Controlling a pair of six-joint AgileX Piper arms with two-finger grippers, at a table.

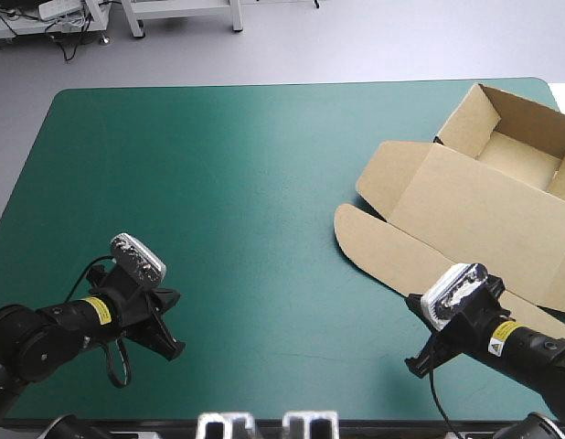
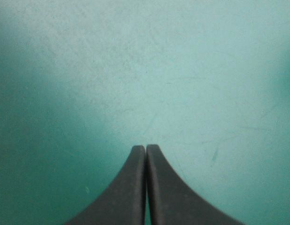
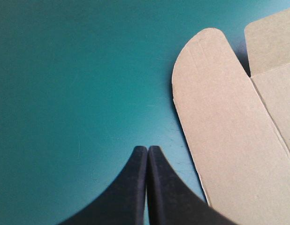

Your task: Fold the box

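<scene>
The brown box (image 1: 474,197) lies at the table's far right as an open tray with raised walls, its lid flat toward the near side and a rounded flap (image 3: 215,112) at the lid's front. My right gripper (image 3: 147,149) is shut with nothing in it, low over the teal-green cover just beside that flap's edge; in the high view it sits at the near right (image 1: 416,364). Far from the box, my left gripper (image 2: 145,147) is shut and empty over bare cover, seen at the near left (image 1: 173,347).
The teal-green cover (image 1: 237,183) stretches bare across the left and middle of the table. The box's far wall reaches close to the table's right edge.
</scene>
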